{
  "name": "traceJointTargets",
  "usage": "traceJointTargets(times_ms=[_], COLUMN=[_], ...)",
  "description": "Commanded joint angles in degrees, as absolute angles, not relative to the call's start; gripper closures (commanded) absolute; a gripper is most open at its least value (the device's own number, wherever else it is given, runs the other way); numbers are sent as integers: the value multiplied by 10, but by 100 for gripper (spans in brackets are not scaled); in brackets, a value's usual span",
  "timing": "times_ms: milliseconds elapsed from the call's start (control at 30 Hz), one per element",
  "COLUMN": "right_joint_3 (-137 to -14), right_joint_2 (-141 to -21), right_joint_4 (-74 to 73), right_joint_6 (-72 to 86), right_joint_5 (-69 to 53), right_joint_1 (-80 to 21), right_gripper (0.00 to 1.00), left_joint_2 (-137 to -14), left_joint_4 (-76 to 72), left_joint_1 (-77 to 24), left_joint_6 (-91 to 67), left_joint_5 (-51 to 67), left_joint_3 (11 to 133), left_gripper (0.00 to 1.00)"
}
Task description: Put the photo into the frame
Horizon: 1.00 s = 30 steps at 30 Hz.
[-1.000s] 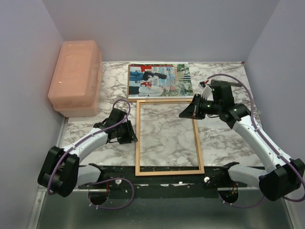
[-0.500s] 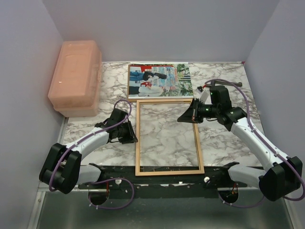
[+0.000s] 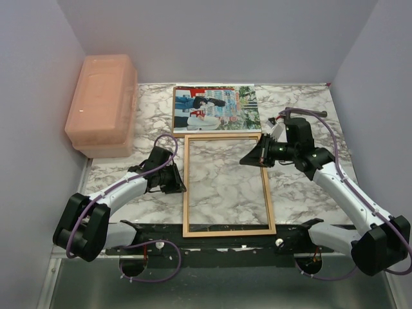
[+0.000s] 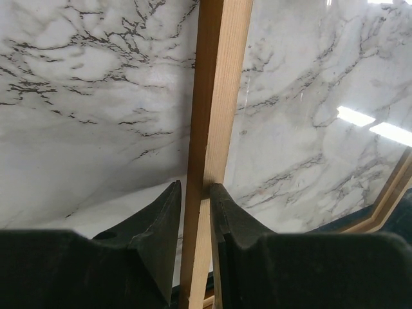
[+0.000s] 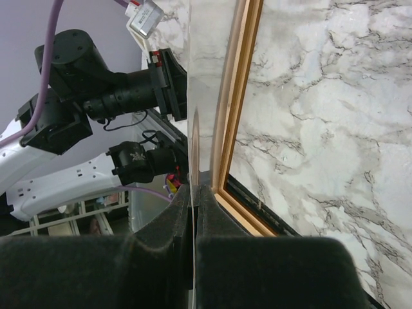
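Observation:
The photo (image 3: 215, 109) lies flat at the back of the marble table, just beyond the frame's far rail. The thin wooden frame (image 3: 225, 183) lies in the middle, its near end over the black strip. My left gripper (image 3: 180, 183) straddles the frame's left rail (image 4: 215, 96), and its fingers (image 4: 225, 212) press against the wood. My right gripper (image 3: 248, 159) is at the frame's far right corner, shut on the edge of a thin clear pane (image 5: 205, 77). I see that pane edge-on, standing up beside the frame's rail (image 5: 243, 109).
A pink translucent lidded box (image 3: 102, 103) stands at the back left against the wall. Grey walls enclose the table on the left, back and right. The black strip (image 3: 225, 235) with the arm bases runs along the near edge.
My left gripper's jaws have narrowed onto the frame's left rail. My right gripper has shifted slightly down and left with the clear pane. The photo and frame have stayed put.

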State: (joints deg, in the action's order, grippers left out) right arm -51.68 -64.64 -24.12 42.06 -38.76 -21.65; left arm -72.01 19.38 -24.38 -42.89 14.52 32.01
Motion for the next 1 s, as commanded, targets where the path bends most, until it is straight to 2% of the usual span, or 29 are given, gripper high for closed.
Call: traceJointTargets(times_ms=[0, 967], right_joint_3=[-516, -491], right_joint_2=[-618, -632], right_joint_4=[-240, -207], right_joint_6=[440, 430], right_joint_5=[-366, -403], right_joint_1=[-218, -218], right_gripper=[100, 100], left_joint_2=[-730, -758], left_joint_4=[200, 205], left_joint_1=[-242, -242], left_joint_6=[-420, -416], left_joint_5=[116, 131], left_joint_3=[303, 317], left_gripper=[75, 77])
